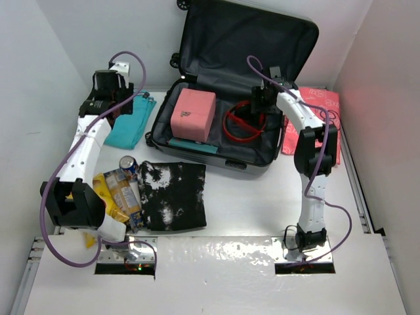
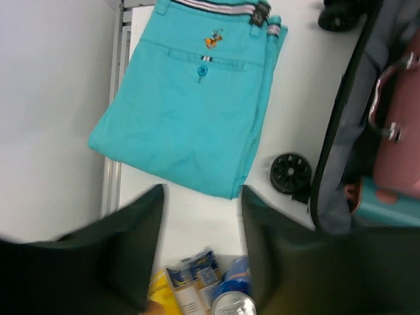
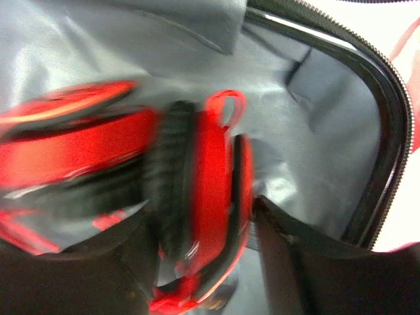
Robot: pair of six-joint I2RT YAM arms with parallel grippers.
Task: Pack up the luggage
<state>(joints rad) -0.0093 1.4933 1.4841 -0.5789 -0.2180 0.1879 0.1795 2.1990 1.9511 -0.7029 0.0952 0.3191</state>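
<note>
The luggage point(image 1: 244, 46) lies open at the table's back, its dark grey lining up. In it are a pink boxy pouch point(image 1: 193, 113), a teal flat item point(image 1: 194, 145) and red headphones point(image 1: 244, 125). My right gripper point(image 1: 257, 106) is down in the luggage. In the right wrist view its fingers point(image 3: 289, 256) stand on both sides of a red ear cup point(image 3: 213, 177), over the grey lining point(image 3: 315, 131). My left gripper point(image 1: 120, 107) is open and empty above folded teal shorts point(image 2: 190, 111), left of the luggage edge point(image 2: 341, 131).
A black-and-white shirt point(image 1: 172, 193), snack packs point(image 1: 118, 193) and a blue can point(image 1: 128, 163) lie in front of the luggage. A red-pink bag point(image 1: 318, 108) lies to its right. A black suitcase wheel point(image 2: 291, 172) sits beside the shorts. White walls close in both sides.
</note>
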